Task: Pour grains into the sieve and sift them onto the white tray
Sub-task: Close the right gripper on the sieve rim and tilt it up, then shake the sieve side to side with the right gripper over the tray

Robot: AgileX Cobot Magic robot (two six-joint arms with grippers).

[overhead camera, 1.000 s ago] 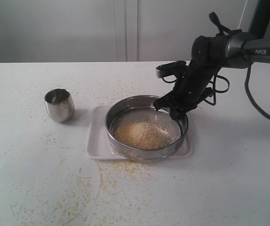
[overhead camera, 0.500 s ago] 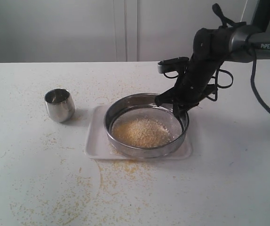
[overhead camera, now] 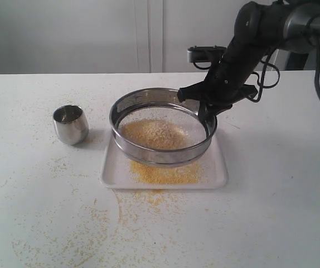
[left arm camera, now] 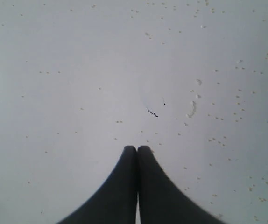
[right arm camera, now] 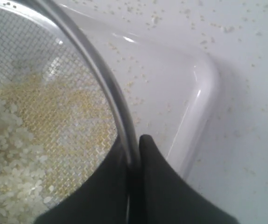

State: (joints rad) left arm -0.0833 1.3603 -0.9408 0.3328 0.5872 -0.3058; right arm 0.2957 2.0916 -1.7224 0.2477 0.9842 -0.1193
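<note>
right gripper (overhead camera: 204, 110) clamped on sieve (overhead camera: 161, 152) rim, centre-right of frame | tray (overhead camera: 218, 174) straight below sieve, apart | grains (overhead camera: 154, 134) on mesh | left gripper (left arm camera: 137, 150) closed, empty

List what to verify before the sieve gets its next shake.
1. Right pincer shut on the sieve rim: ok.
2. Sieve held clear above the white tray: ok.
3. Sifted yellow grains lying inside the tray: ok.
4. Sieve wholly over the tray: cannot tell.
5. Steel cup upright, apart from the sieve: ok.
6. Left pincer shut, away from the sieve: ok.
</note>
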